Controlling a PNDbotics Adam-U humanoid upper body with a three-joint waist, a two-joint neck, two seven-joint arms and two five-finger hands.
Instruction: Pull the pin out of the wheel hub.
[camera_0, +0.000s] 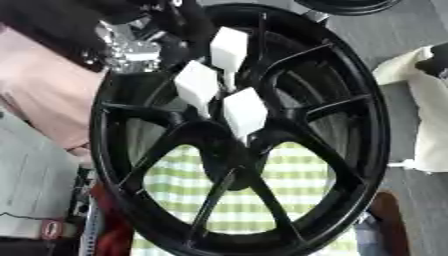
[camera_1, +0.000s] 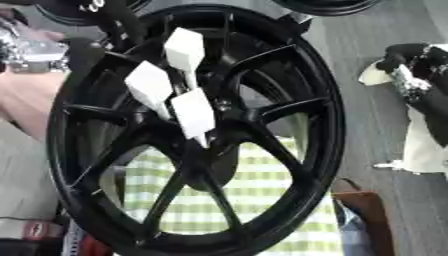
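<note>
A black spoked wheel hub (camera_0: 350, 100) lies flat and fills both views. Three white pins with cube-shaped heads stick out near its centre: one at the top (camera_0: 229, 48), one at the left (camera_0: 197, 84), and one lowest (camera_0: 245, 112). My left hand (camera_0: 131, 50), black with silver parts, comes in at the upper left against the rim and is apart from the pins. Its grip is hidden. A black and silver shape at the right edge looks like my right hand (camera_1: 418, 75), away from the wheel.
A green and white checked cloth (camera_0: 289, 195) shows through the lower spokes. White fabric (camera_0: 429, 125) lies at the right on a grey floor. Part of another black wheel (camera_1: 328, 5) sits at the top. Pink and grey material (camera_0: 35, 100) crowds the left.
</note>
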